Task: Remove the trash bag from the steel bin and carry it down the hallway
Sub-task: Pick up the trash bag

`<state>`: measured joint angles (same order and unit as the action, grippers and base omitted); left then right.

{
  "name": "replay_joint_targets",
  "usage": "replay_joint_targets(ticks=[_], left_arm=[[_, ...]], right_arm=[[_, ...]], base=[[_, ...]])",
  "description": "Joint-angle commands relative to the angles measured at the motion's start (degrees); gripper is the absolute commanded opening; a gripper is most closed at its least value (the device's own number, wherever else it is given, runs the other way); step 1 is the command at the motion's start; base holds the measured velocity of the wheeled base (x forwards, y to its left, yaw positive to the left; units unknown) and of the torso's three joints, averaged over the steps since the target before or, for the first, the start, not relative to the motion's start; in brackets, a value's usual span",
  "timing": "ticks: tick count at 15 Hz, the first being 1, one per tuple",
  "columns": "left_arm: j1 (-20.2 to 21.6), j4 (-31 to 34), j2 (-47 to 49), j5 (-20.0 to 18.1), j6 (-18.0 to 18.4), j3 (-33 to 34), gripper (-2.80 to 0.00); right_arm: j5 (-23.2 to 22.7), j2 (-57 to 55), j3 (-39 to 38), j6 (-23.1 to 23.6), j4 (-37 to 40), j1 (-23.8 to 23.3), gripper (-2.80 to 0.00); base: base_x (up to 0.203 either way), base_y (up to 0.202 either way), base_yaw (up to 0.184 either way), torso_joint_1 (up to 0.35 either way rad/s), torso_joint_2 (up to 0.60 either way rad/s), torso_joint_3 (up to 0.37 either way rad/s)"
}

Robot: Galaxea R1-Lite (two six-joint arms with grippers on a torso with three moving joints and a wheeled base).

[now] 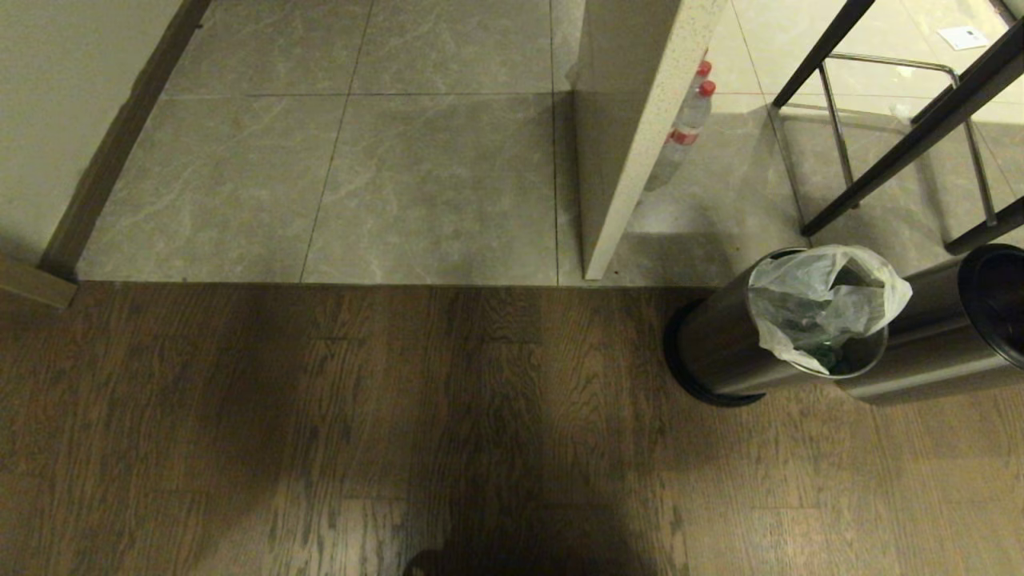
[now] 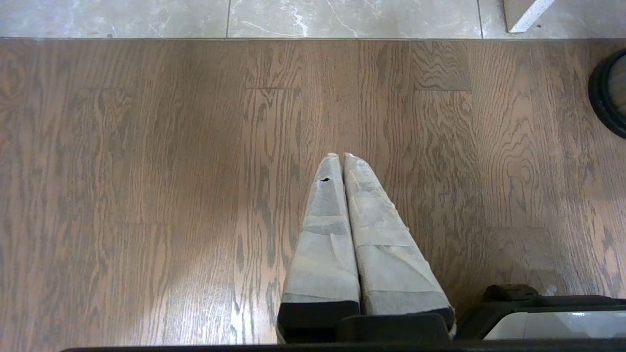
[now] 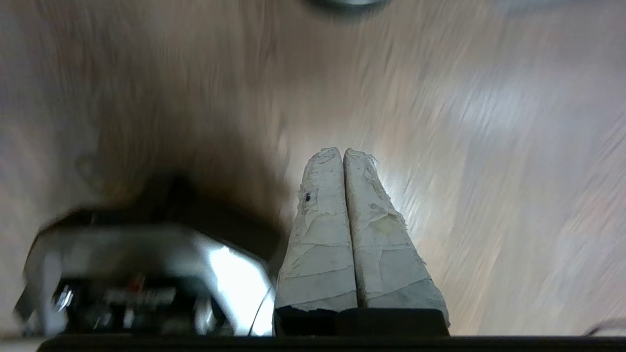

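Note:
The steel bin [image 1: 720, 344] stands on the wood floor at the right in the head view, with the crinkled clear trash bag [image 1: 824, 304] sticking up out of its open top. A second steel bin with a thick black rim [image 1: 944, 336] stands right beside it. The grey-tiled hallway [image 1: 360, 160] runs ahead. Neither arm shows in the head view. My left gripper [image 2: 341, 155] hangs shut and empty over the planks, the bin's black base [image 2: 606, 98] off to one side. My right gripper [image 3: 342, 150] is shut and empty above the blurred wood floor.
A cream speckled pillar [image 1: 632, 136] stands just beyond the bin, with water bottles [image 1: 692, 120] behind it. Black and chrome stool legs [image 1: 880, 120] rise at the far right. A wall with dark baseboard [image 1: 104, 160] bounds the left. My own base [image 3: 146, 274] shows beside the right gripper.

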<state>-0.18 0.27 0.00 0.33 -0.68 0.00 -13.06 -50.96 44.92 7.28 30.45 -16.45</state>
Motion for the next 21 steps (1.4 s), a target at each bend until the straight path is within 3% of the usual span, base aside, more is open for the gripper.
replay_joint_targets(ticks=[1,3,5,11,16,21], left_arm=[[0.01,0.0,0.0,0.02,-0.02,0.09,-2.8],[0.01,0.0,0.0,0.02,-0.02,0.09,-2.8],[0.01,0.0,0.0,0.02,-0.02,0.09,-2.8],[0.01,0.0,-0.09,0.02,-0.02,0.09,-2.8],[0.01,0.0,-0.09,0.02,-0.02,0.09,-2.8],[0.01,0.0,-0.09,0.02,-0.02,0.09,-2.8]], right_arm=[[0.49,8.75,-6.71,-0.78,0.41,2.19,-2.8],[1.64,21.12,-15.39,-2.33,0.95,4.79,-2.8],[2.78,26.54,-21.77,-3.87,1.49,7.35,-2.8],[3.02,27.02,-22.36,-3.87,1.04,7.81,-2.8],[2.86,35.13,-39.91,0.01,-23.41,9.58,-2.8],[2.86,35.14,-39.91,0.02,-23.42,9.59,-2.8]], base=[[0.0,0.0,0.0,0.0,0.0,0.0],[0.0,0.0,0.0,0.0,0.0,0.0],[0.0,0.0,0.0,0.0,0.0,0.0],[0.0,0.0,0.0,0.0,0.0,0.0],[0.0,0.0,0.0,0.0,0.0,0.0],[0.0,0.0,0.0,0.0,0.0,0.0]])
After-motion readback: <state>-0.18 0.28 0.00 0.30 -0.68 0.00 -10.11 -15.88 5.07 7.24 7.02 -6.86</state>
